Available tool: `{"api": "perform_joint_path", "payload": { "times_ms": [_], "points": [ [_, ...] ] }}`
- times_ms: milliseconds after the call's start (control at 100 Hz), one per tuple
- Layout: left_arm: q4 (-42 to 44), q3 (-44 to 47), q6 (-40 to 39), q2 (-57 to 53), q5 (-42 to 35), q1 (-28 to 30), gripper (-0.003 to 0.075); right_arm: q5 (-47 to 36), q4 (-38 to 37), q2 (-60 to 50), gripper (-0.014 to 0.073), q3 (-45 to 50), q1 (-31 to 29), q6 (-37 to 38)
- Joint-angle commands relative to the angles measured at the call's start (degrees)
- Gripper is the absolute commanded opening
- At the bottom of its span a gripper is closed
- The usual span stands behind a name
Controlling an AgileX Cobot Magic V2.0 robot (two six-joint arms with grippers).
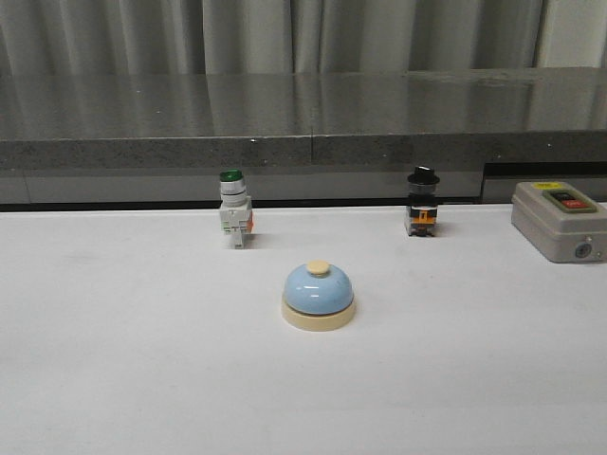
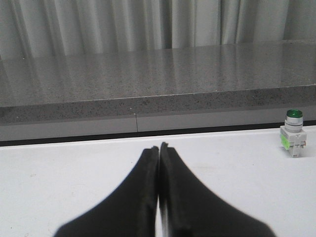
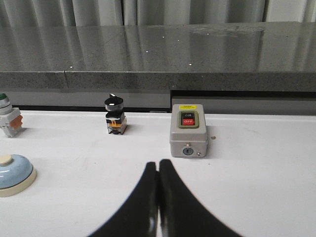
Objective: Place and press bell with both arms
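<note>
The light-blue bell [image 1: 319, 294] with its cream base and cream button stands upright on the white table [image 1: 123, 360], near the middle. The right wrist view catches it too, the bell [image 3: 14, 173] cut by the frame edge. My left gripper [image 2: 159, 146] is shut with nothing between its black fingers, well above the bare table. My right gripper [image 3: 158, 164] is shut and empty as well, pointing toward the grey box. Neither arm shows in the front view, and neither gripper touches the bell.
A green-capped white push-button switch [image 1: 233, 209] stands behind the bell to the left. A black-knobbed selector switch [image 1: 422, 202] stands behind to the right. A grey box [image 1: 561, 220] with red and black buttons sits at the far right. A dark stone ledge [image 1: 303, 123] runs along the back.
</note>
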Motion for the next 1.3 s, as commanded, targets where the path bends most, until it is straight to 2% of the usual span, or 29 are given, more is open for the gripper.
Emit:
{"api": "perform_joint_path", "payload": {
  "times_ms": [0, 220, 390, 520, 690, 1070, 1140, 1290],
  "points": [
    [-0.45, 2.39, -0.43, -1.60, -4.59, 0.08, -0.0019, -4.81, -0.47, -1.13, -0.0069, -0.85, -0.34, -0.47],
    [-0.45, 2.39, -0.43, -1.60, -4.59, 0.08, -0.0019, -6.17, -0.47, -1.13, -0.0069, -0.85, -0.34, -0.47],
    [-0.45, 2.39, -0.43, -1.60, -4.59, 0.08, -0.0020, -13.14, -0.47, -1.13, -0.0069, -0.98, -0.34, -0.47],
    [-0.45, 2.39, -0.43, -1.60, -4.59, 0.08, -0.0019, -12.36, -0.07, -0.48, -0.0069, -3.39, -0.34, -0.40],
    [-0.45, 2.39, -0.43, -1.60, -4.59, 0.08, -0.0020, -3.54, 2.36, 5.79, -0.0069, -12.25, -0.34, -0.40],
    [-0.45, 2.39, -0.43, -1.60, -4.59, 0.08, -0.0019, 31.19, 2.94, 37.61, -0.0069, -41.60, -0.34, -0.46],
    [-0.45, 2.39, -0.43, -1.60, -4.59, 0.08, -0.0020, 33.28, 3.07, 43.21, -0.0069, -45.80, -0.34, -0.46],
    [-0.45, 2.39, -0.43, -1.60, -4.59, 0.08, -0.0020, 31.55, 3.20, 52.07, -0.0069, -51.03, -0.34, -0.46]
  ]
}}
